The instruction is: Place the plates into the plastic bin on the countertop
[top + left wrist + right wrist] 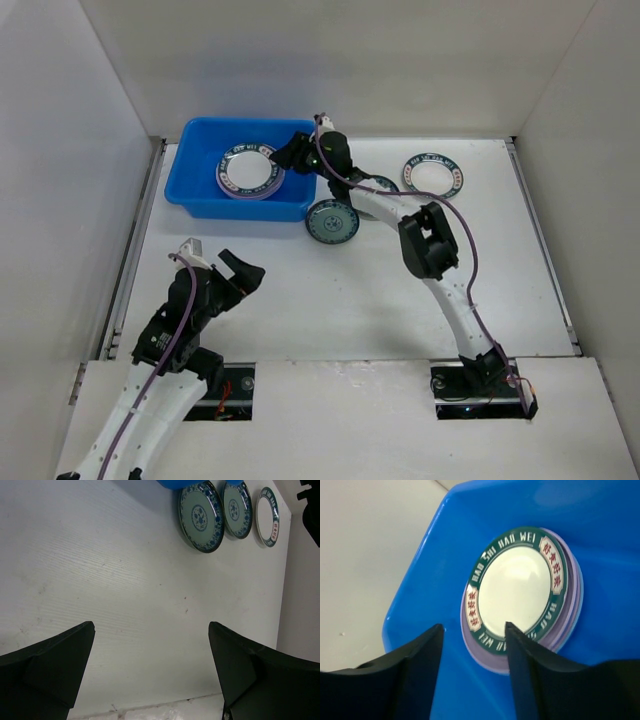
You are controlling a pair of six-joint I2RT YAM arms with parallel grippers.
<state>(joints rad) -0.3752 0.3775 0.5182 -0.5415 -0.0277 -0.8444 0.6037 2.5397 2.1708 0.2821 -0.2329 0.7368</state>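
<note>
The right gripper (472, 628) hangs over the plastic bin (435, 570), its jaws parted and empty above a white-centred plate (517, 587) that lies on a lavender plate (574, 605). The left gripper (151, 626) hovers over the countertop (125, 570), jaws wide and empty. Two teal plates (332, 222) and a dark-rimmed plate (434, 174) lie outside the bin.

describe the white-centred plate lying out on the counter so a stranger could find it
Start at the blue bin at the far left of the white countertop, then look right along its back edge. The plate lies alone there, flat. Unlike the two teal patterned plates near the bin, it has a plain white centre inside a dark lettered rim.
</note>
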